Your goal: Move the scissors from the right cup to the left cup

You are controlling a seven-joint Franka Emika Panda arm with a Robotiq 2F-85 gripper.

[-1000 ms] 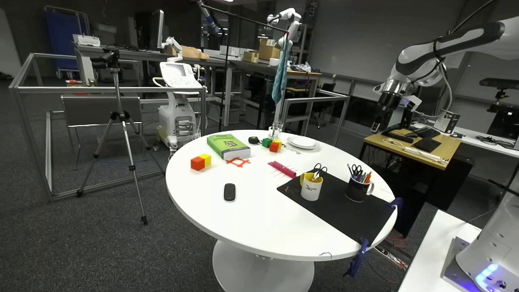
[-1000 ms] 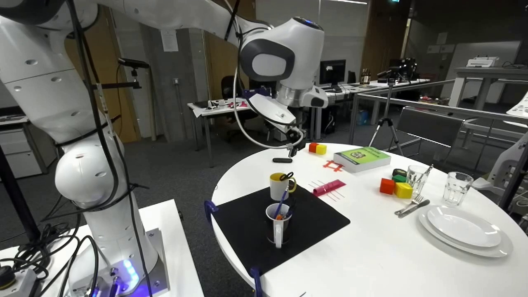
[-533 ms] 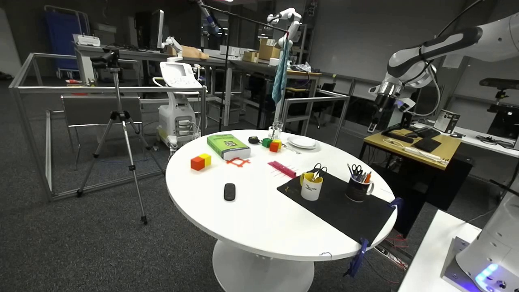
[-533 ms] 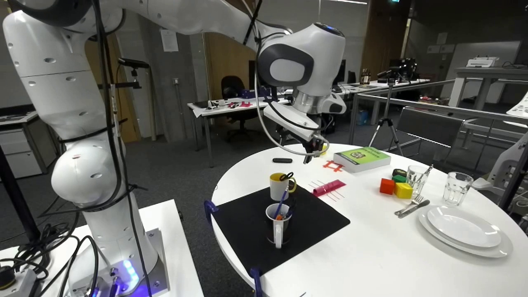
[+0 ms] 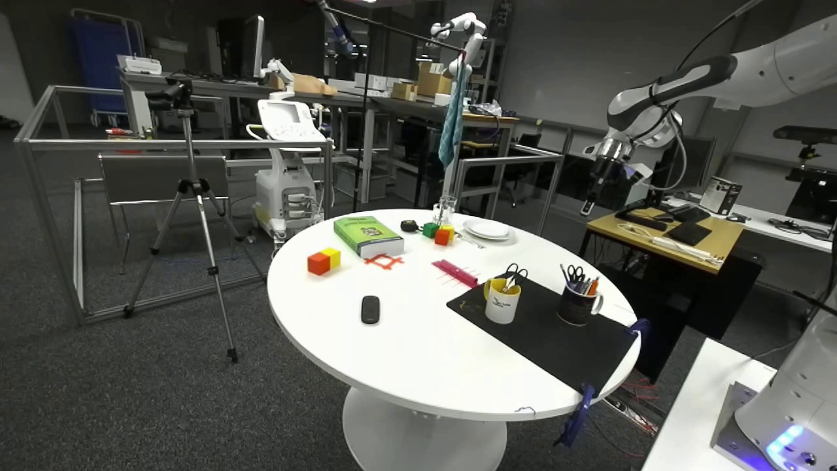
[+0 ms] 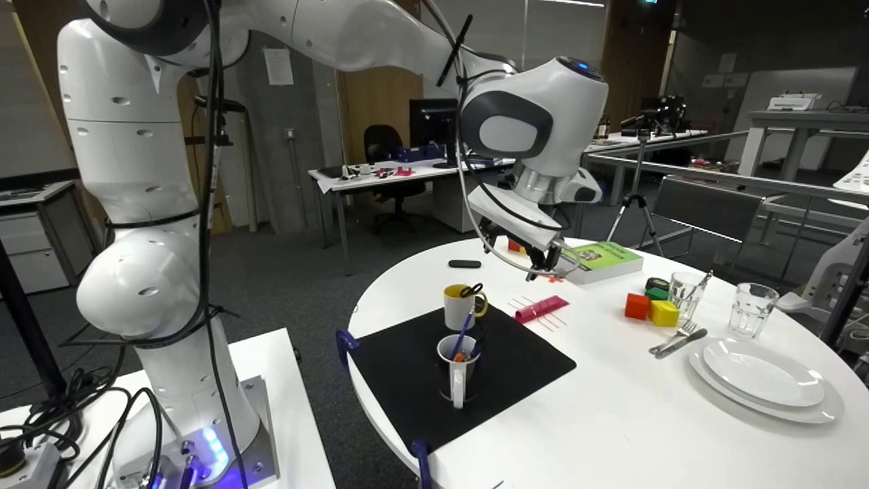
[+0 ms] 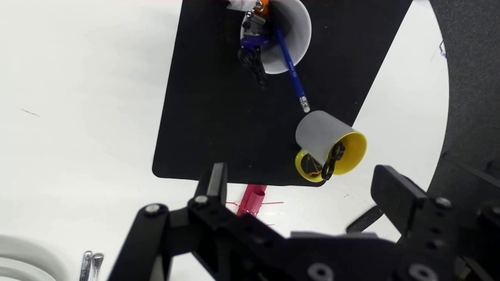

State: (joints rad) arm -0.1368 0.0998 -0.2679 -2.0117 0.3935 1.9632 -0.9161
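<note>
The right cup, dark with a white handle, stands on the black mat in both exterior views (image 5: 575,307) (image 6: 458,387). It holds pens, a blue pencil and black-handled scissors (image 5: 575,273); the wrist view shows its pale inside (image 7: 297,23) and these scissors (image 7: 252,62). The left cup, white with yellow inside, stands beside it (image 5: 502,307) (image 6: 457,312) (image 7: 320,132). Another pair of black-handled scissors (image 5: 514,275) (image 7: 334,160) is in the left cup. My gripper (image 7: 300,171) is open and empty, above the table and apart from both cups; it shows in both exterior views (image 5: 588,204) (image 6: 538,263).
The black mat (image 6: 523,367) is clamped by blue clamps (image 5: 579,415). A pink piece (image 6: 542,309), a black device (image 6: 464,263), a green book (image 6: 601,261), coloured cubes (image 6: 637,307), cutlery, glasses (image 6: 753,309) and white plates (image 6: 767,373) lie around on the round table.
The arm and open gripper have moved, leftward and slightly down in an exterior view, rightward and slightly down in an exterior view. The cups and both scissors have not moved.
</note>
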